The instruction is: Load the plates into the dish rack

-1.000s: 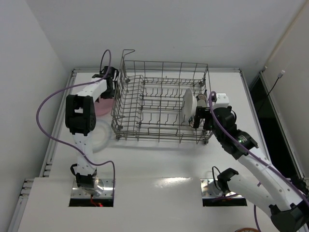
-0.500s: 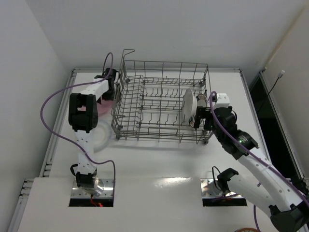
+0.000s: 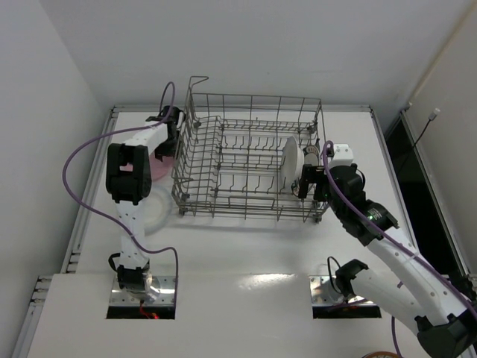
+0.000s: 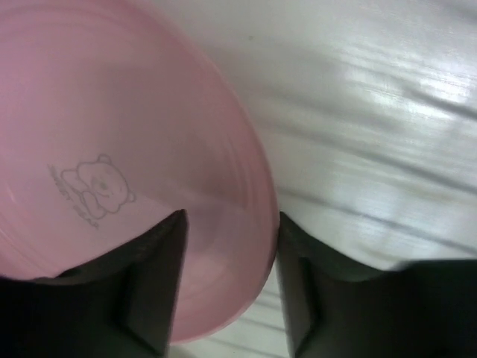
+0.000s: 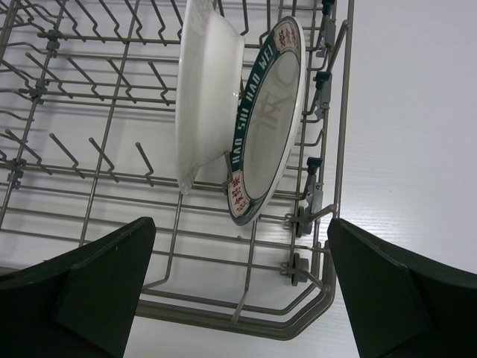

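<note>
The pink plate [image 4: 112,112] lies flat on the table left of the dish rack [image 3: 246,149], partly hidden under my left arm in the top view [image 3: 157,164]. My left gripper [image 4: 229,283] straddles its right rim, one finger over the plate and the other just outside the edge, jaws still apart. A white plate [image 5: 205,89] and the teal-and-red rimmed plate [image 5: 272,127] stand upright in the rack's right end. My right gripper [image 5: 240,224] hangs wide open above that end, holding nothing. Another white plate [image 3: 153,212] lies flat on the table near the rack's front left corner.
The rack's tall wire sides [image 5: 343,112] rise close to both grippers. The left wall and the table's left edge [image 3: 89,194] run just beyond the left arm. A purple cable [image 3: 74,160] loops off the left arm.
The left arm has shifted slightly right and settled lower over the pink plate. The right arm and the racked plates have not moved.
</note>
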### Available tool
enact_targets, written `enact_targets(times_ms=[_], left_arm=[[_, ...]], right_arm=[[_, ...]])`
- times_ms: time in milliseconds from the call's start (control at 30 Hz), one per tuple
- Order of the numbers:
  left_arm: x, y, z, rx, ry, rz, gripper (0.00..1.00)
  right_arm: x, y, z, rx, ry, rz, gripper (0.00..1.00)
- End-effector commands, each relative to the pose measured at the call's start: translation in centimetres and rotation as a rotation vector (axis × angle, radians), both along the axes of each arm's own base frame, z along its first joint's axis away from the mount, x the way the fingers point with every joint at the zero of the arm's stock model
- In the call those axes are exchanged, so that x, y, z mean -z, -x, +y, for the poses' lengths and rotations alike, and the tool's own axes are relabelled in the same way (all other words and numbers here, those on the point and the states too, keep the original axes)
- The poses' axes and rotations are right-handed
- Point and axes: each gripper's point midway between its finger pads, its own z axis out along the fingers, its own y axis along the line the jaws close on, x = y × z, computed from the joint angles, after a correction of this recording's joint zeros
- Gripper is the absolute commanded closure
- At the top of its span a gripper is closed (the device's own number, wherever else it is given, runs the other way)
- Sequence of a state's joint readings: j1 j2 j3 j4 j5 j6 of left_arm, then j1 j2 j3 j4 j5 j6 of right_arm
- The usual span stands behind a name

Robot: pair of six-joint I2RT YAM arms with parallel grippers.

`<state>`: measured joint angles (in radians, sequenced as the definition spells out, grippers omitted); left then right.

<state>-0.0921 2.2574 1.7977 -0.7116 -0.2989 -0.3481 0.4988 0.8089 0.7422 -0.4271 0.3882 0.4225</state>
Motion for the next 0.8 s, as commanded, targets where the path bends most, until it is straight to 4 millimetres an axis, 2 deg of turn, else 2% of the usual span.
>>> enact_targets(times_ms=[0,67,100,167,233,267,367,400,433,533,567,633,667,733,767], left_arm=[[1.7,1.4,-0.5,0.034,0.020,0.073,0.59],[1.4,1.1,-0.5,0.042,0.017,0.066,0.77],[1.4,1.1,-0.6,0.045,0.026,0.067,0.90],[1.5,1.1,-0.8,0.049,0.036,0.068,1.00],[0.3,0.8,-0.9,0.041,0.042,0.032,1.00],[-1.8,0.4,-1.0,0.033,0.049,-0.015,1.00],[-6.2,-0.1,-1.1,0.018,0.065,-0.112,1.00],[-8.0,-0.2,-1.1,0.019,0.069,-0.149,1.00],[-12.8,-1.1,-1.3,0.027,0.086,-0.265,1.00],[-20.5,-1.1,-0.4,-0.021,0.066,-0.437,1.00],[-24.3,-0.1,-0.2,-0.037,0.076,-0.519,1.00],[-28.9,0.4,-0.4,-0.035,0.105,-0.642,1.00],[-32.2,1.6,-0.7,-0.029,0.139,-0.722,1.00],[-34.8,2.3,-1.9,0.012,0.206,-0.804,1.00],[-37.6,3.8,-2.1,0.027,0.236,-0.878,1.00]], right_arm=[[-1.2,-0.4,-0.1,0.020,-0.026,-0.040,0.00],[-1.0,-0.4,-0.3,0.028,-0.018,-0.034,0.00],[-1.1,-0.2,-0.5,0.028,-0.018,-0.034,0.00],[-1.1,-0.2,-0.5,0.028,-0.018,-0.034,0.00],[-1.1,-0.2,-0.5,0.028,-0.018,-0.034,0.00],[-1.1,-0.2,-0.5,0.028,-0.018,-0.034,0.00],[-1.1,-0.1,-0.4,0.032,-0.031,-0.042,0.00],[-1.1,-0.1,-0.4,0.032,-0.031,-0.042,0.00],[-1.2,-0.2,-0.2,0.023,-0.039,-0.047,0.00],[-1.4,-0.3,0.1,0.023,-0.066,-0.053,0.00],[-1.4,-0.3,0.1,0.023,-0.066,-0.053,0.00],[-1.3,-0.1,0.2,0.018,-0.078,-0.050,0.00],[-1.3,-0.1,0.2,0.018,-0.078,-0.050,0.00],[-2.0,0.1,-0.1,0.033,-0.096,-0.075,0.00],[-2.0,0.3,-0.4,0.044,-0.090,-0.075,0.00]])
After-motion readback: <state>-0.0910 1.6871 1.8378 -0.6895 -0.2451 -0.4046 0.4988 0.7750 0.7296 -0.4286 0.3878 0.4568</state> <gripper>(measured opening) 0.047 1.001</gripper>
